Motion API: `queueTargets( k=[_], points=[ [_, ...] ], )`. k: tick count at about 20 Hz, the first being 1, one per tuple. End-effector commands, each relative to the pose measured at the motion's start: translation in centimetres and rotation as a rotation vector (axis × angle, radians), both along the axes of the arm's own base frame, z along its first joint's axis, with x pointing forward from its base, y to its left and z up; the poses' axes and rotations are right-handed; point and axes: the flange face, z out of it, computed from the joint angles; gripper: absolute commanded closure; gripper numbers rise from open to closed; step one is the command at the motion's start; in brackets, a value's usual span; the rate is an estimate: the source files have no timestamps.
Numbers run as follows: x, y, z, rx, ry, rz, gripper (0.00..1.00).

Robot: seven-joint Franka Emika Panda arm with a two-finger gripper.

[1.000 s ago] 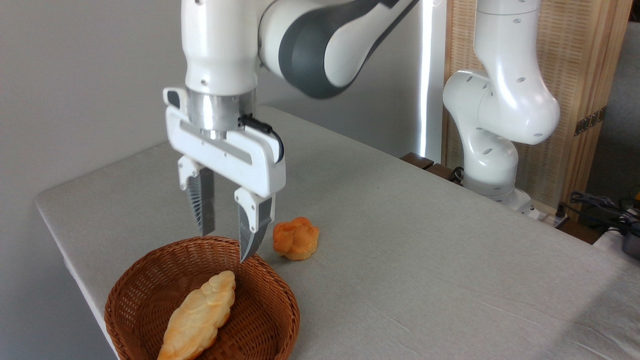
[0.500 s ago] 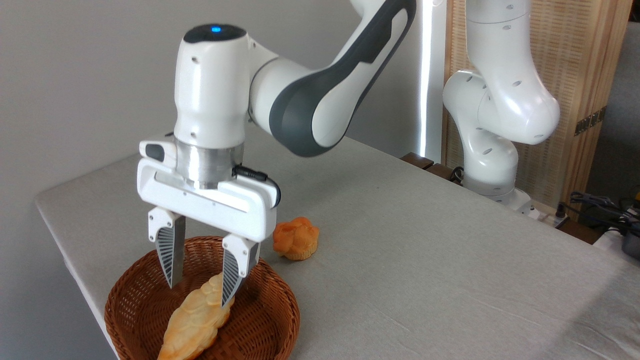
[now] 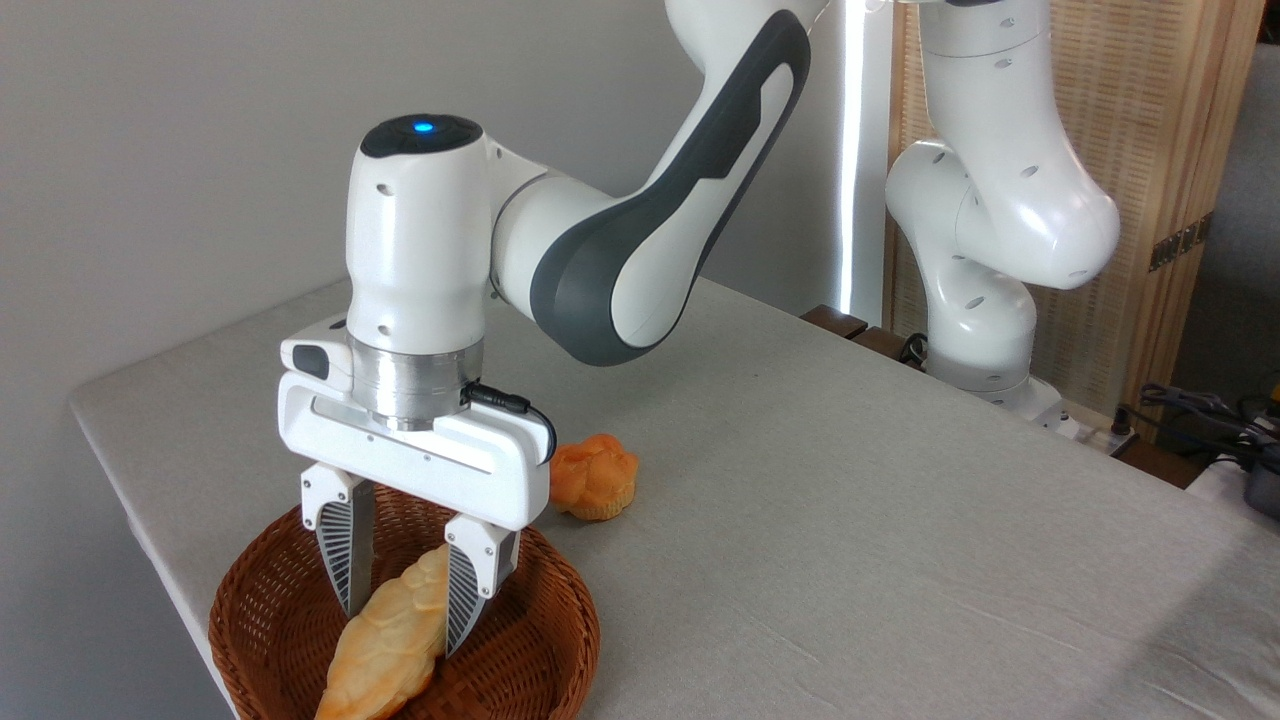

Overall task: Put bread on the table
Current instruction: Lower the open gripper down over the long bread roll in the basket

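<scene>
One robot arm point(image 3: 620, 250) out over the table point(image 3: 850, 520) here, carrying one gripper point(image 3: 400, 625) with two fingers point(image 3: 345, 555), one either side of the loaf; one table and one only, grey cloth across it; one wicker basket point(image 3: 540, 640) down at the near left corner; bread now, and that makes two pieces in all: one long braided loaf point(image 3: 385, 650) lying inside the basket, one small round orange bun point(image 3: 593, 476) on the cloth just beyond the basket's far rim; and one blue light point(image 3: 424, 127) glowing on top of the wrist.
</scene>
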Motion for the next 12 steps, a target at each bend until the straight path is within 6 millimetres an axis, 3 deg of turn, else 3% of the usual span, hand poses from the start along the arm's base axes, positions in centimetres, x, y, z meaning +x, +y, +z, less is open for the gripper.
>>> queueTargets(
  k=[1,5,6,8,10,12],
  points=[
    [0.3,-0.2,-0.1,0.041,-0.019,-0.024,0.00],
    [0.3,-0.9,-0.7,0.072,-0.012,-0.056,0.01],
    [0.3,-1.0,-0.8,0.083,-0.011,-0.064,0.08],
    [0.4,-1.1,-0.8,0.087,-0.012,-0.070,0.23],
    [0.4,-1.2,-0.5,0.091,-0.017,-0.083,0.56],
    [0.3,-1.4,-0.3,0.094,-0.021,-0.097,0.72]
  ],
)
